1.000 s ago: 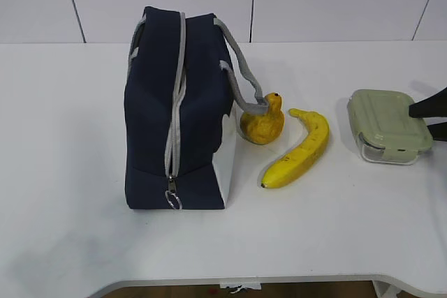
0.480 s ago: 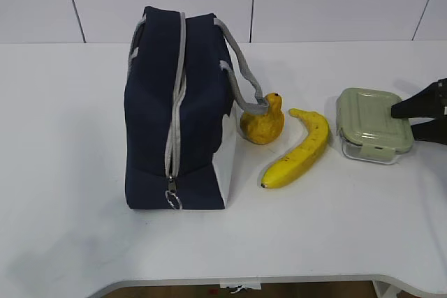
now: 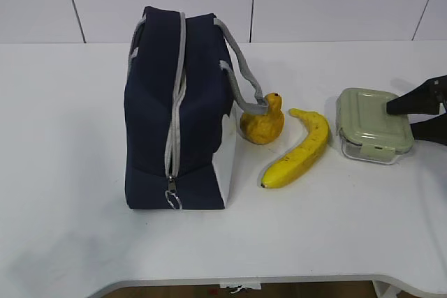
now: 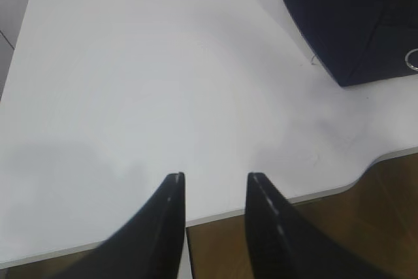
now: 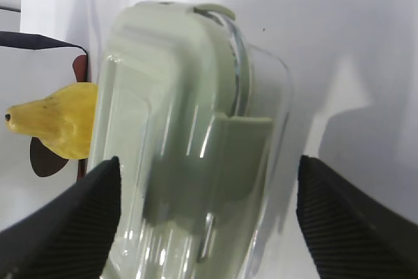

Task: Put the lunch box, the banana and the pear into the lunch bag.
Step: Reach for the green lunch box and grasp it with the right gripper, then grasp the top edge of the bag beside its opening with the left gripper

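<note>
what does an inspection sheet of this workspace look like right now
surface: white table, faint grey smudges near the front left
lunch bag: upright at centre left, zipper open along the top and end, ring pull low
pear: on the table just right of the bag, under a grey strap
banana: lying right of the pear
lunch box: on the table at right, green lid on
clutter: nothing seen
left pincer: open, empty, over the table's front edge
right pincer: open, jaws either side of the lunch box, not closed on it
cables: nothing seen
surroundings: white panelled wall behind
</note>
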{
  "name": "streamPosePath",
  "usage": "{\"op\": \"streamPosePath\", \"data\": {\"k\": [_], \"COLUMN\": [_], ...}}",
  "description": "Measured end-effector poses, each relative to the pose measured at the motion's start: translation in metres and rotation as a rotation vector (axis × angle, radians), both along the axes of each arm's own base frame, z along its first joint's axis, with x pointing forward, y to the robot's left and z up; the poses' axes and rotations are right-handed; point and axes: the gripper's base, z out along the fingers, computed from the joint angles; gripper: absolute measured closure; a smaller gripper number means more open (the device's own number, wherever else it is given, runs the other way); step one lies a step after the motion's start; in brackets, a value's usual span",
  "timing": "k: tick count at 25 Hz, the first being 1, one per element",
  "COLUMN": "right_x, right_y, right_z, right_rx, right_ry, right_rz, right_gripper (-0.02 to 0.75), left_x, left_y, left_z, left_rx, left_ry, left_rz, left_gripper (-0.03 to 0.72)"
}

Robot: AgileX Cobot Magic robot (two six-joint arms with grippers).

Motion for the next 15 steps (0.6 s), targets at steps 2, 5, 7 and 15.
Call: {"op": "streamPosePath", "data": {"k": [2, 5, 7, 15], "right_x": [0.0001, 0.0001, 0.0001, 0.0002], "right_y": [-0.0001, -0.0001, -0.0001, -0.0002], "right_z": [-0.0001, -0.0011, -0.0029, -0.0080], "right_rx": [-0.001, 0.000, 0.002, 0.010], "right_ry": [0.000, 0.002, 0.006, 0.020], "right_rz": [-0.001, -0.001, -0.001, -0.003], "right_gripper": [0.109, 0.116, 0.120, 0.140], "left_x": [0.0000, 0.0000, 0.0000, 0.0000], "left_y": [0.0000, 0.0000, 0.0000, 0.0000], "left_z": [0.0000, 0.0000, 0.0000, 0.0000], "left_rx": [0.000, 0.000, 0.000, -0.002], "left_ry": [0.000, 0.000, 0.000, 0.000], "left_rz": [0.000, 0.000, 0.000, 0.001], "left_gripper": [0.445, 0.445, 0.445, 0.445]}}
